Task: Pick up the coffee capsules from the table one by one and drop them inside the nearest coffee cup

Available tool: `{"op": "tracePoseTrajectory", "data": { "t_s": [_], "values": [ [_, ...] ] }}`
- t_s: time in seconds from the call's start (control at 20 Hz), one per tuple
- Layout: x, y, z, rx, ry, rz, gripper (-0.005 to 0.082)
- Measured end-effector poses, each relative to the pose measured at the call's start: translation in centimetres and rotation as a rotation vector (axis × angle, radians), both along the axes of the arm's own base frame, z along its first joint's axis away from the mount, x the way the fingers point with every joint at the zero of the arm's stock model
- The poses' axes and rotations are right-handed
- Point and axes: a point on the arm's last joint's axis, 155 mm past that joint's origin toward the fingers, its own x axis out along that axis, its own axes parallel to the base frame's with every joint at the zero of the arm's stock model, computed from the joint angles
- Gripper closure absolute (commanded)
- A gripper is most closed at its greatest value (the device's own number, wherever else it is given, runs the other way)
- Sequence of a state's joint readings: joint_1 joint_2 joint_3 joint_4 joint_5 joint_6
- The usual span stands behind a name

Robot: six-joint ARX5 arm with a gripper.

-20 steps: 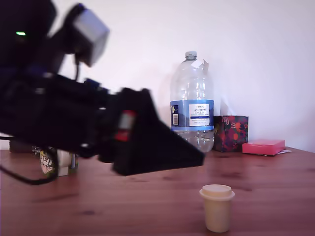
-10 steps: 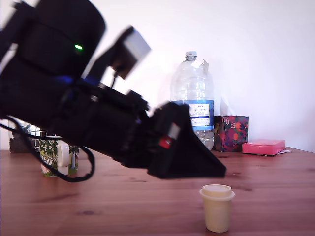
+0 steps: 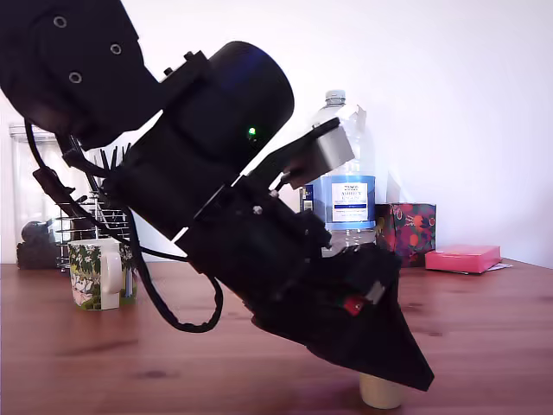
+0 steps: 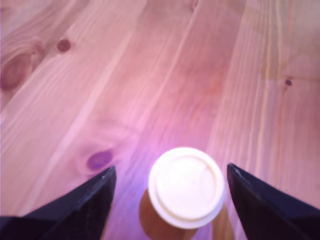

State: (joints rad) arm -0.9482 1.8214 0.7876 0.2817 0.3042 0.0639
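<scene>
Fingers (image 4: 82,205) spread wide flank the cream capsule (image 4: 186,186) on the wooden surface (image 4: 150,75), not touching it. The mug (image 3: 97,275) stands well apart; grasp and drop are still to do.

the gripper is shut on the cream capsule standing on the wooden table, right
Not quite. The gripper is open, not shut: in the wrist view its fingers sit either side of the cream capsule, with bare wood showing in both gaps. The capsule does stand on the wooden table.
</scene>
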Motion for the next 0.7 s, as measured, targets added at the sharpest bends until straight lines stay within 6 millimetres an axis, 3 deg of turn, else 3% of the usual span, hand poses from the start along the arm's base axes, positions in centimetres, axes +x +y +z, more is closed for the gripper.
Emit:
{"op": "tracePoseTrajectory", "data": {
  "t_s": [0.25, 0.7],
  "values": [
    [-0.30, -0.10, -0.06, 0.004, -0.003, -0.012, 0.0478],
    [0.15, -0.75, 0.83, -0.036, -0.032, -0.012, 0.0502]
  ]
}}
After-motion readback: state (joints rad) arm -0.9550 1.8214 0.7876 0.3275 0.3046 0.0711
